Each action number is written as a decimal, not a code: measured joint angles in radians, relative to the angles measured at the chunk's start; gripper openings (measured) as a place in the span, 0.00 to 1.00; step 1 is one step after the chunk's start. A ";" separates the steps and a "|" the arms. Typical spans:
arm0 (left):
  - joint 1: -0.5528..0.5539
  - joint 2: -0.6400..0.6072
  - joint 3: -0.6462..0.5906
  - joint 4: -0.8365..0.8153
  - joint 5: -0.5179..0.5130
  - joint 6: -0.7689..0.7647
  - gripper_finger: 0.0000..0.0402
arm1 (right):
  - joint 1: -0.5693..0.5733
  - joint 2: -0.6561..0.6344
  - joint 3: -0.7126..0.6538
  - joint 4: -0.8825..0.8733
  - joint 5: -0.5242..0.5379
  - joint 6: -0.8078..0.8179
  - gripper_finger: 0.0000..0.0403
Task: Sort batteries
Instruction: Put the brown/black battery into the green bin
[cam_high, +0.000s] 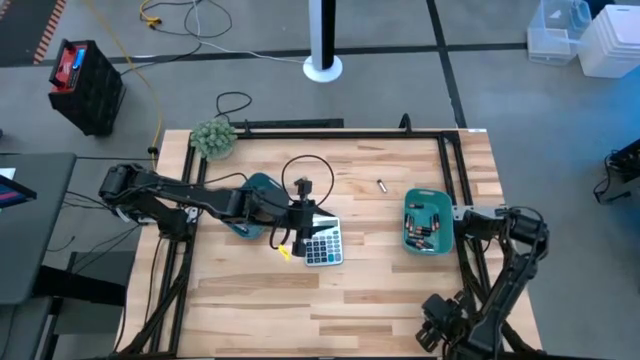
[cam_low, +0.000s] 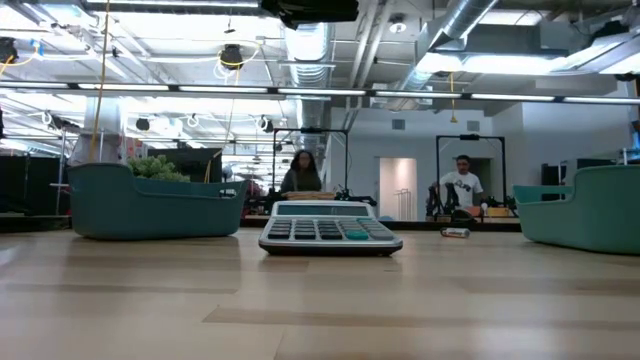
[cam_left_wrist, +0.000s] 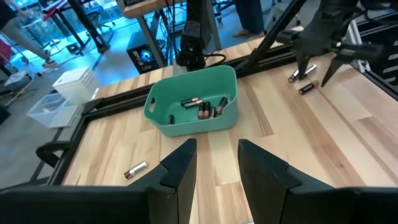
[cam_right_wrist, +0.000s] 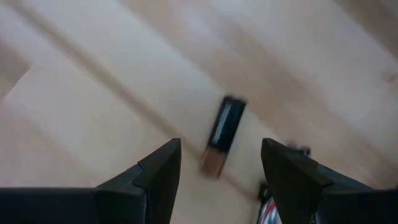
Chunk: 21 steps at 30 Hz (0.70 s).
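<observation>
At the far left rear of the bench (cam_high: 400, 290), a small green plant (cam_high: 213, 138) is seen near the corner. The left arm is extended from the left edge toward the middle, and the left teal tray (cam_high: 258, 187) is partly covered by it; the tray's contents cannot be made out. The left hand (cam_left_wrist: 216, 149) is held above the bench at the centre, just over the grey calculator (cam_high: 322, 243), with its fingers (cam_left_wrist: 183, 163) apart and nothing between them. To the right of the calculator, toward the rear, a single loose battery (cam_high: 381, 185) lies on bare wood, well apart from both trays. Further right, the right teal tray (cam_high: 411, 193) is placed near the bench's right side, and a group of batteries (cam_high: 425, 230) is contained in it, dark and copper-toned cells lying in mixed directions. At the front right corner, the right hand (cam_right_wrist: 221, 144) is held low over the bench with its fingers (cam_right_wrist: 163, 165) apart; a dark, copper-ended cell (cam_right_wrist: 222, 134) lies flat on the wood below the gap and is not gripped. In the left wrist view, one further cell is seen on the wood beside that hand.
</observation>
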 joint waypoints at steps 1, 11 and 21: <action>0.000 0.000 0.000 0.001 0.000 0.000 0.28 | -0.006 0.000 -0.008 0.002 0.000 0.000 0.60; 0.000 0.000 0.000 -0.004 0.000 0.002 0.28 | -0.034 -0.001 -0.073 0.088 -0.035 -0.011 0.60; 0.000 0.000 -0.002 -0.031 0.000 0.001 0.28 | -0.042 -0.004 -0.095 0.138 -0.043 -0.045 0.53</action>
